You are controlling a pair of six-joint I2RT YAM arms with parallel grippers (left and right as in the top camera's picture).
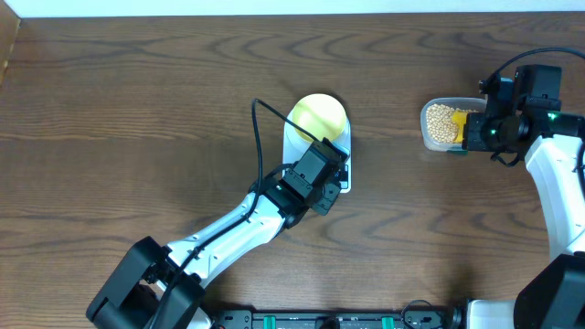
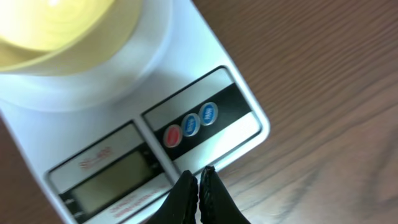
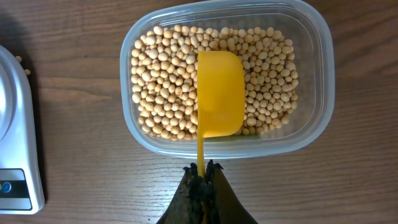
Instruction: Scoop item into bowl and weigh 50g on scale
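The pale-yellow bowl (image 1: 318,117) sits on the white scale (image 1: 294,146) at the table's middle; it also shows in the left wrist view (image 2: 56,28) above the scale (image 2: 93,134) with its grey display and coloured buttons (image 2: 190,124). My left gripper (image 2: 199,177) is shut and empty, its tips at the scale's front edge near the buttons. The tan beans (image 3: 161,81) fill a clear tub (image 3: 320,81). My right gripper (image 3: 203,169) is shut on the handle of a yellow scoop (image 3: 219,93) whose empty cup rests on the beans.
The clear tub (image 1: 430,137) stands at the right of the table with my right arm (image 1: 558,164) beside it. The scale's edge (image 3: 18,149) shows to the left of the tub in the right wrist view. A black cable (image 1: 258,137) arcs over my left arm.
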